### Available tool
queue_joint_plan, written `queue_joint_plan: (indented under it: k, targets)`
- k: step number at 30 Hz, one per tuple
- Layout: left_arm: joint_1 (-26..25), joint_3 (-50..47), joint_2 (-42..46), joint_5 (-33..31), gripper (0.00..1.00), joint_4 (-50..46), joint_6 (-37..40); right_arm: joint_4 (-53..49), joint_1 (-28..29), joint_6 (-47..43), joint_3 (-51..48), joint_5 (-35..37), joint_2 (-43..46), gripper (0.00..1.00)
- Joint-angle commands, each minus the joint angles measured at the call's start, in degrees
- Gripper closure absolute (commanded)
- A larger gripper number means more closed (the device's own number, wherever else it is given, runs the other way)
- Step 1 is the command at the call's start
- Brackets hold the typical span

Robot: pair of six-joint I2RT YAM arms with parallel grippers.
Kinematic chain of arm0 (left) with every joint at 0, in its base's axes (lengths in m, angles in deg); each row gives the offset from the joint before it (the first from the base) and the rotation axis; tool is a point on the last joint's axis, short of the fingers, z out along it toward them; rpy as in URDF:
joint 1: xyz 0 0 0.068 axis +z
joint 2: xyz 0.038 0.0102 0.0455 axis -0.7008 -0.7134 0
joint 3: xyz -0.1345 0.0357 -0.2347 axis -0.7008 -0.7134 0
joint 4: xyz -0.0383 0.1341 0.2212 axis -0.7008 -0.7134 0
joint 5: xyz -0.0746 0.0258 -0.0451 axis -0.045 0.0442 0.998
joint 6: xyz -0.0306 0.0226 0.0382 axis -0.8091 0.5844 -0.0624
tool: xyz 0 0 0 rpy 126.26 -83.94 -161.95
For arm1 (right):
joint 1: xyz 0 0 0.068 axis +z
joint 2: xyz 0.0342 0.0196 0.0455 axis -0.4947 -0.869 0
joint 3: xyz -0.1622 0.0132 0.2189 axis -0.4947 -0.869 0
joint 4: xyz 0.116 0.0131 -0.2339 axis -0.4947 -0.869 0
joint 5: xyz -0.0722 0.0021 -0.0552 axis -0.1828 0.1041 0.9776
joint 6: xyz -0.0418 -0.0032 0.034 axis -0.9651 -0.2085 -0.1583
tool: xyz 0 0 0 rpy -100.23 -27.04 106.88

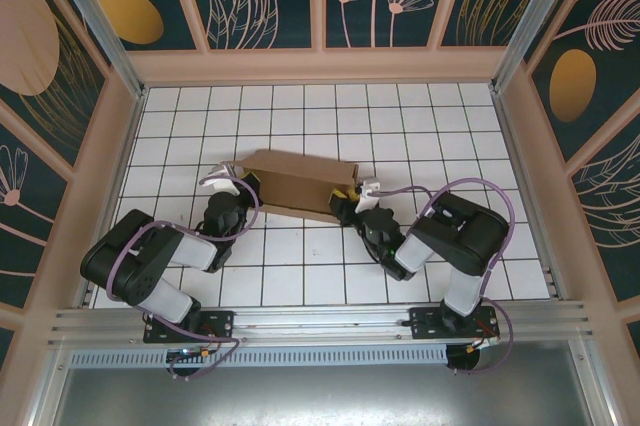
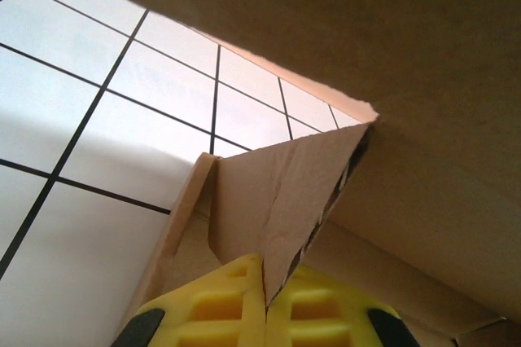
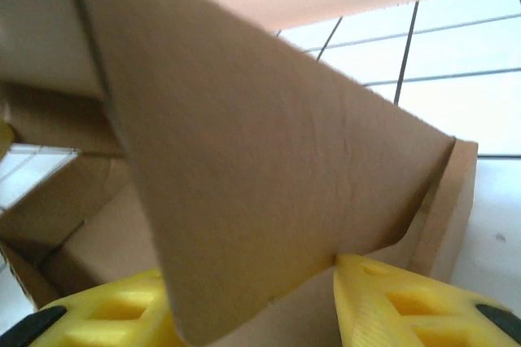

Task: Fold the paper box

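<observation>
Top external view puts the paper box (image 1: pixel 297 186) on the white tiled table (image 1: pixel 420 126), roughly midway between the side walls and a little far of both arms. Its long axis runs left to right, with the left end sitting slightly farther back than the right. The coming fold turns on this layout: each arm stands at one short end, the left gripper (image 1: pixel 245 186) touching the left end and the right gripper (image 1: pixel 352 198) touching the right, so the box stretches away from each claw toward the other and neither arm is clearly the nearer one. Left wrist view shows the left gripper (image 2: pixel 264 286) with its two yellow pads (image 2: pixel 216 306) drawn together on the lower corner of a triangular end flap of the paper box (image 2: pixel 277 200), so I judge it clenched on the cardboard. A large panel hangs over the claw, and a side wall runs off to the right. Right wrist view shows the right gripper (image 3: pixel 252 302) with its yellow pads (image 3: pixel 399 298) standing apart and a broad flap of the paper box (image 3: pixel 244 151) lying across the gap between them. The right-hand pad touches the flap's lower edge, but I cannot tell whether this claw really grips it. Any next tuck probably has to push inward along the long axis from both ends.
</observation>
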Motion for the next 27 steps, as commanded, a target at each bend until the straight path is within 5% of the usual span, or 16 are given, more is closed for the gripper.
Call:
queue_joint_plan:
  k: [1, 13, 19, 23, 27]
  targets:
    - [-1.0, -1.9, -0.8, 0.6, 1.00, -11.0, -2.9, 3.6, -0.1, -0.9, -2.4, -2.9, 1.7, 0.50]
    - [-1.0, -1.0, -1.1, -1.0, 1.00, -14.5, -3.3, 8.0, -0.5, -0.5, -12.2, -3.8, 9.6, 0.44]
    - [-1.0, 0.6, -2.7, 1.0, 1.00, -14.0, -3.3, -6.6, -0.6, 0.9, -12.9, 10.3, 23.1, 0.49]
    - [-1.0, 1.4, -3.0, 2.0, 1.00, -13.8, -3.0, -33.9, -1.2, 4.9, -4.8, 20.3, 37.2, 0.51]
    - [-1.0, 1.9, -3.3, 3.1, 1.00, -12.9, -3.2, -37.1, -4.9, 1.5, -3.9, 17.0, 44.8, 0.50]
